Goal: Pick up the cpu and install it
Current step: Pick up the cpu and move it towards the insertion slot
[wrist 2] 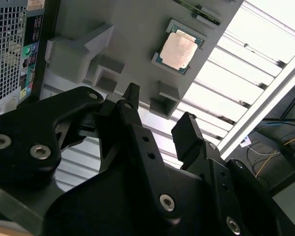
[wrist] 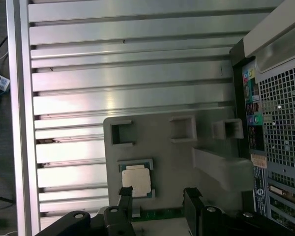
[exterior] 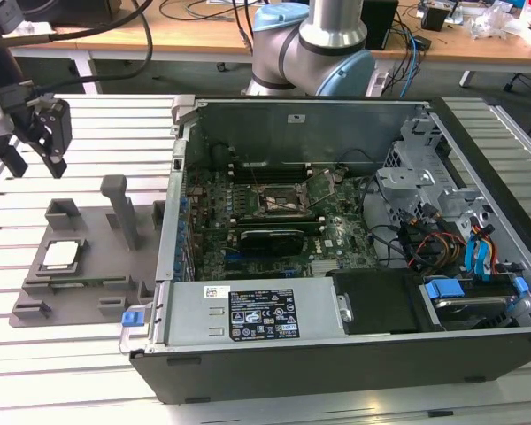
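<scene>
The cpu (exterior: pixel 60 255) is a small silver-topped square chip lying flat in a recess of the grey holder tray (exterior: pixel 88 297), on the exterior view's left. My gripper (exterior: pixel 35 166) hangs well above the table beyond the tray, open and holding nothing. In both wrist views the cpu (wrist 2: pixel 179 50) (wrist: pixel 136 179) sits on the tray past my black fingertips (wrist 2: pixel 187 129) (wrist: pixel 126 192), apart from them. My gripper (wrist 2: pixel 160 115) (wrist: pixel 159 197) has only air between its fingers. The motherboard socket (exterior: pixel 283 199) lies inside the open computer case (exterior: pixel 248 354).
Upright grey posts (exterior: pixel 117 205) and blocks rise from the tray. The case's tall metal side wall (exterior: pixel 173 204) stands between tray and motherboard. The arm's base (exterior: pixel 314 44) is behind the case. Drive cage and cables (exterior: pixel 442 239) fill the case's right side. The slatted metal table (wrist: pixel 128 64) surrounds everything.
</scene>
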Robot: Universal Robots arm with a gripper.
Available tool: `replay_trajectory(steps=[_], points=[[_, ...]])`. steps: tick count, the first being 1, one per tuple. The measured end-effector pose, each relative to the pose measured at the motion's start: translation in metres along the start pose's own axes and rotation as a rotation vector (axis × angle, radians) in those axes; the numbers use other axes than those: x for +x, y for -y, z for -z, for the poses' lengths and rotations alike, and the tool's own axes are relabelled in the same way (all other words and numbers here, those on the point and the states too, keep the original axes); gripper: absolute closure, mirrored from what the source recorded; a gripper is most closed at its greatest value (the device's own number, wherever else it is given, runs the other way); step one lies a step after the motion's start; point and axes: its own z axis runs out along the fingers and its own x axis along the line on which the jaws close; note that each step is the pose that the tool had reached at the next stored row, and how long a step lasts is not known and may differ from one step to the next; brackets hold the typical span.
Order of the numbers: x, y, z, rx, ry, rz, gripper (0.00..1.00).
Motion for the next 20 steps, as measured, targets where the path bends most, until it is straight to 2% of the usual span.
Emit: replay_trajectory(steps=[9, 20], points=[[0.0001, 0.0002, -0.0047, 0.0000, 0.0000, 0.000, 0.46], [0.0004, 0.0007, -0.0157, 0.0000, 0.0000, 0.000, 0.46]])
